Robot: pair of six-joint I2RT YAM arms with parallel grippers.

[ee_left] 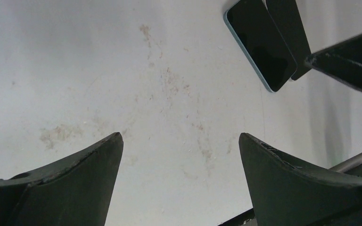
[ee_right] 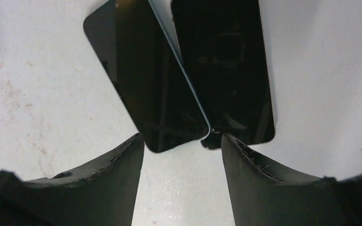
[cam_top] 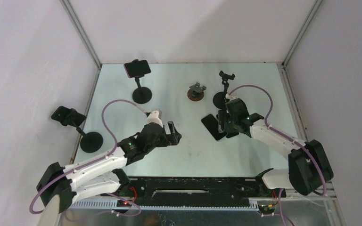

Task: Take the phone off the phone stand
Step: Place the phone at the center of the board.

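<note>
Right, empty left hand (cam_top: 173, 133) gaped, nearer arm; pink-edged phone (cam_top: 137, 68) on black round-base stand (cam_top: 142, 95) sat beyond-left of it, long axis crosswise.

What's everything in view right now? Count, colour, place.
Blue-edged phone: one, black screen, flat on table under right gripper.
Black phone: one, flat, overlapped by it.
Pink-edged phone: one, clamped in back-left stand, black.
Dark phone: one, in left-edge stand, black.
Brown-based stand: one, empty, back centre.
Black stand: one, empty, right of it.
Table: one, pale grey.
Left gripper: one, black, open, empty, mid-table.
Right gripper: one, black, open, above the flat phones.
</note>
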